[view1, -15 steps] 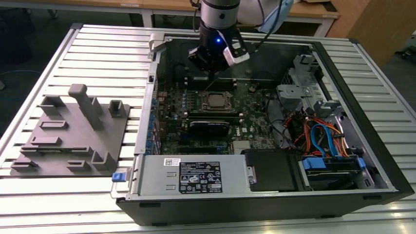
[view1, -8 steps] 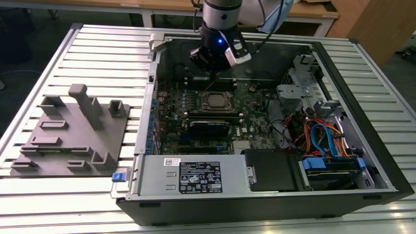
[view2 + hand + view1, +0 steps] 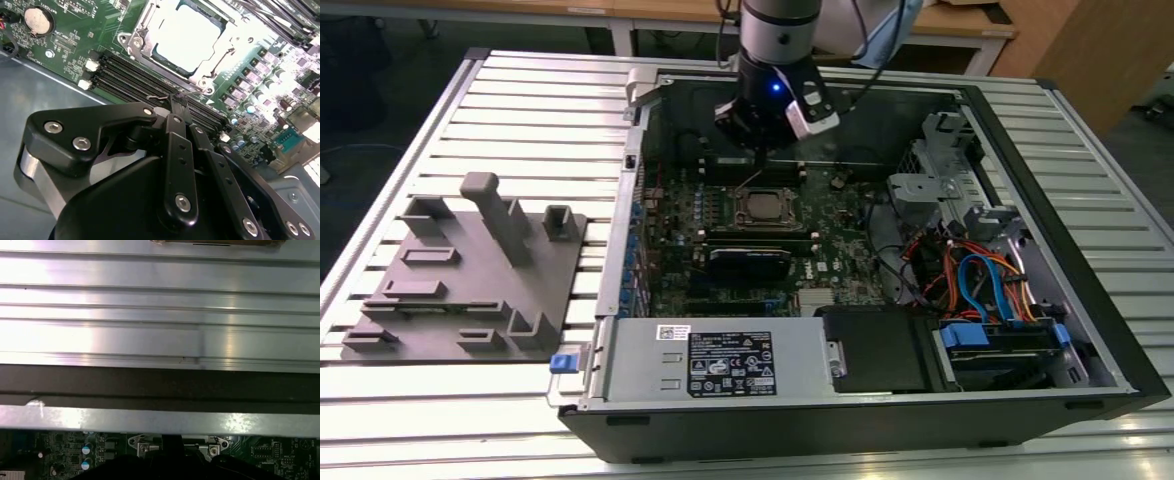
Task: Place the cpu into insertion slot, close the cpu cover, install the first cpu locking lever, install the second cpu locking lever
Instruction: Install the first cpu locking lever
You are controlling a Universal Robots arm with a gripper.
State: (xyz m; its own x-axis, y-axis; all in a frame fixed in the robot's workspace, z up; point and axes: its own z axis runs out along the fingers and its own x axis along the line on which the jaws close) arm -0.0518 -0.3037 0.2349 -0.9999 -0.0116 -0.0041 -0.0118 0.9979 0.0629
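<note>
Cpu (image 3: 187, 35) seated in insertion slot (image 3: 765, 208), metal top up. Cpu cover (image 3: 145, 29) down flat, framing cpu. Gripper (image 3: 177, 100) just beside slot, over the long black memory slots (image 3: 125, 72). Fingers drawn together, tips pinching thin wire locking lever (image 3: 192, 93) at slot's edge. In exterior view, lever slants up from slot to gripper. Open PC case (image 3: 854, 420) w/ slot lies on ribbed surface (image 3: 520, 100). Grey fixture block (image 3: 467, 290) well apart from slot, toward exterior view's left.

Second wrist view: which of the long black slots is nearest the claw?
The outermost slot, farthest from the cpu; the claw overlaps its edge, while the others lie beyond it.
</note>
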